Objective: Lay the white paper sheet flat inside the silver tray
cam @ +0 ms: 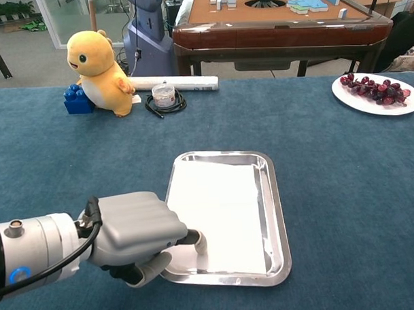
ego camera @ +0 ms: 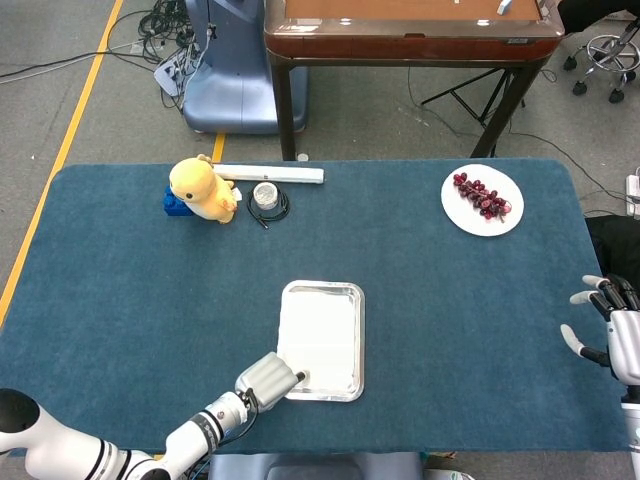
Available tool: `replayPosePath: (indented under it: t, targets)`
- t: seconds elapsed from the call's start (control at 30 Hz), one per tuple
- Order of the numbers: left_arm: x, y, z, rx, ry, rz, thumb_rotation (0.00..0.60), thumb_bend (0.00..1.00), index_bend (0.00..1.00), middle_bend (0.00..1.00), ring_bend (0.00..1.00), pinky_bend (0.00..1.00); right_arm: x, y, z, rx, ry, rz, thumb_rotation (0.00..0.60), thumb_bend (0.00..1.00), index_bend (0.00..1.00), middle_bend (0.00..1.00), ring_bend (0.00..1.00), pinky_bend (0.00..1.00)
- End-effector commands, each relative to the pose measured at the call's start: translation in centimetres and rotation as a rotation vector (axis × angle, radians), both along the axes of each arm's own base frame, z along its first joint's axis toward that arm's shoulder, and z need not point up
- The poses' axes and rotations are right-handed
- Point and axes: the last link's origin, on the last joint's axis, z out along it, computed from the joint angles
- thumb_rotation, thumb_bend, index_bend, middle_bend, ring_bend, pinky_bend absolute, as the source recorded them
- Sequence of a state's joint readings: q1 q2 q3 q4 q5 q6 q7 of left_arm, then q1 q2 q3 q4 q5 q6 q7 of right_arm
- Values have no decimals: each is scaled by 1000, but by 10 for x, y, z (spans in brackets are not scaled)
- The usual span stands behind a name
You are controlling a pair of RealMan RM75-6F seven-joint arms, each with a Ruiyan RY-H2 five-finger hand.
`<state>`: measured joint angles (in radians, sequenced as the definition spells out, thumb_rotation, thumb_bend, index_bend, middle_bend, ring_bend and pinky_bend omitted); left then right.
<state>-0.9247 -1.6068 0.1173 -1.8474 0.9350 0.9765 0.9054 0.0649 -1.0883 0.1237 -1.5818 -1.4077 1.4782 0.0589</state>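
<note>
Left hand (cam: 138, 232) sits at the tray's (cam: 276, 214) near left corner, fingers curled, one fingertip (cam: 198, 242) pressing on the paper (cam: 219, 212); it grips nothing. The paper lies flat inside the tray, near the table's (ego camera: 450, 320) near edge. Right hand (ego camera: 610, 335) hovers at the near right edge, fingers spread, empty. Far left: a yellow toy (cam: 98, 63) against a blue block (cam: 76, 100). Far right: a plate (cam: 375, 98) of grapes (cam: 371, 86).
</note>
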Motion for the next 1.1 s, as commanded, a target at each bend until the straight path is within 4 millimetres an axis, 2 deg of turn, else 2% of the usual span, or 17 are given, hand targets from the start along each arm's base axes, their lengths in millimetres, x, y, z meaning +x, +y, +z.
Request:
replayPosePath:
  t: [0.03,0.23,0.63,1.1]
  targets:
    - [1,0,-1,0,-2,-2,600,715,185,1000,1000,1000,0,0,0,-1,-3,1,600,266,408,245,120,322]
    - [2,0,-3,7,-8,-12,600,715,152,1000,1000,1000,0,1,2,-6,-6,1,600,266,408,245,120,322]
    - [4,-1,-8,4,-7,-19,600,715,150,1000,1000,1000,0,2,6,-16,-14,4,600,266,408,245,120,322]
    - [3,-2,11,29,-16,-20,600,714,167,1000,995,1000,0,2,7,-22,-13,4,600,266,408,245,120,322]
